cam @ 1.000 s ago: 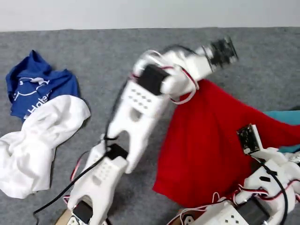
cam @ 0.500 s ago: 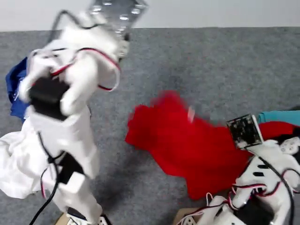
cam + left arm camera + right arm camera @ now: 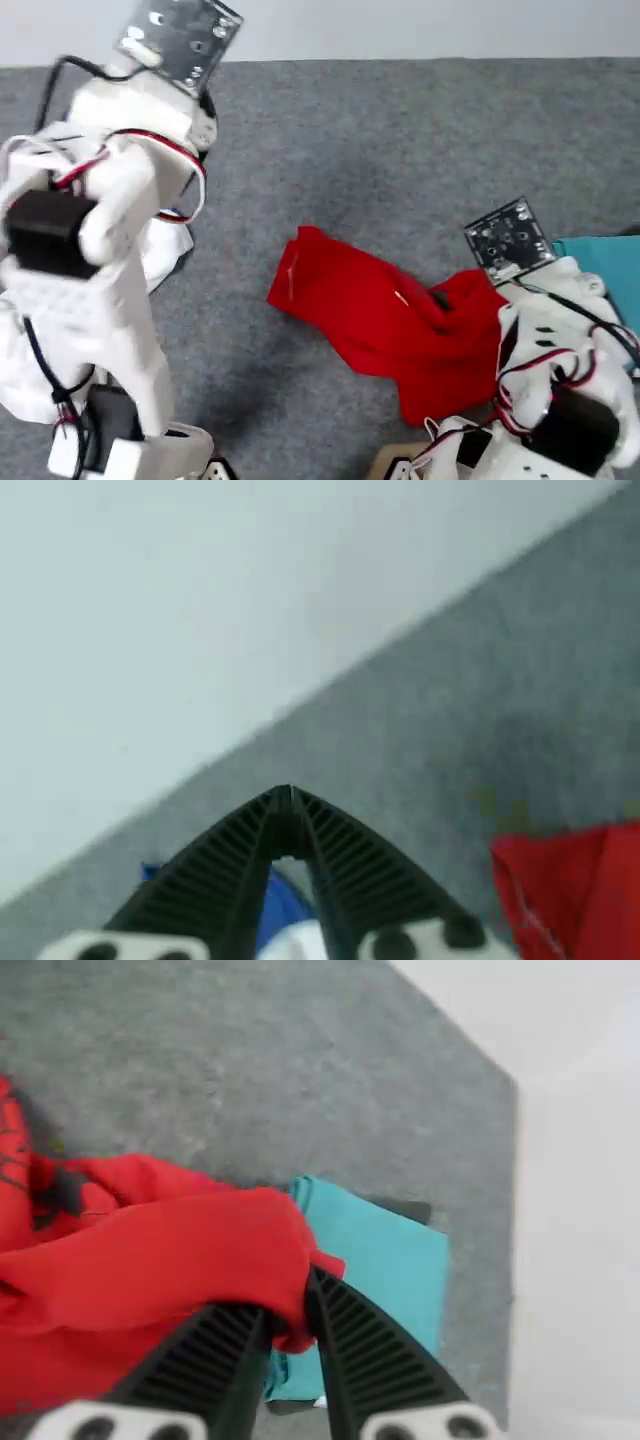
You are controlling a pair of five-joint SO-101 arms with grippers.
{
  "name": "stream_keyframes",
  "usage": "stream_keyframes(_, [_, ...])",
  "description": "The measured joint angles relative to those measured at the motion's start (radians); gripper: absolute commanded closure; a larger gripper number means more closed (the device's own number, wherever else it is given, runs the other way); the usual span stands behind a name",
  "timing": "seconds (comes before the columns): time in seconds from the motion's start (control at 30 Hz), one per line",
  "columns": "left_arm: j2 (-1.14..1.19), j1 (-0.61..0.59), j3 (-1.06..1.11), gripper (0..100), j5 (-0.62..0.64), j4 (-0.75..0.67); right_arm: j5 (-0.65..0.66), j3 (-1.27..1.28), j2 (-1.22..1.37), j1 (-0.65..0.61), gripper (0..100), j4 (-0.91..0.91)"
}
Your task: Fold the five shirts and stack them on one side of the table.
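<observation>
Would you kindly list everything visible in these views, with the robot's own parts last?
crumpled red cloth shirt: one, red, middle of the table
flat teal cloth shirt: one, teal, right edge, next to the red one
blue cloth shirt: one, blue, left side
white cloth shirt: one, white, left side, partly behind the left arm
grey carpeted table: one, grey, under everything
left hand: one, black fingers, shut, empty
right hand: one, black fingers, pinching a red fold

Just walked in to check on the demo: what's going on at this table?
Two robot arms are handling shirts on a grey table. The right gripper is shut on a crumpled red shirt, beside a flat teal shirt. The left gripper is raised, fingers shut on nothing, near a blue shirt. The red shirt is not yet folded.
</observation>
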Motion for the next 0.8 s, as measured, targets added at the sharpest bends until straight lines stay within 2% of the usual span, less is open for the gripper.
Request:
stream_keyframes(0.17, [0.017, 0.071, 0.364, 98, 0.0, 0.0, 0.0, 0.049, 0.005, -0.006, 98.9, 0.035])
stream_keyframes(0.3, [0.12, 0.172, 0.489, 89, 0.002, -0.038, -0.003, 0.1, 0.018, -0.006, 98.9, 0.035])
stream_keyframes(0.53, [0.416, 0.307, 0.448, 83, 0.002, -0.137, -0.003, 0.172, 0.02, -0.006, 98.9, 0.035])
stream_keyframes(0.8, [0.815, 0.359, 0.077, 81, 0.002, -0.114, -0.003, 0.241, 0.021, -0.006, 98.9, 0.035])
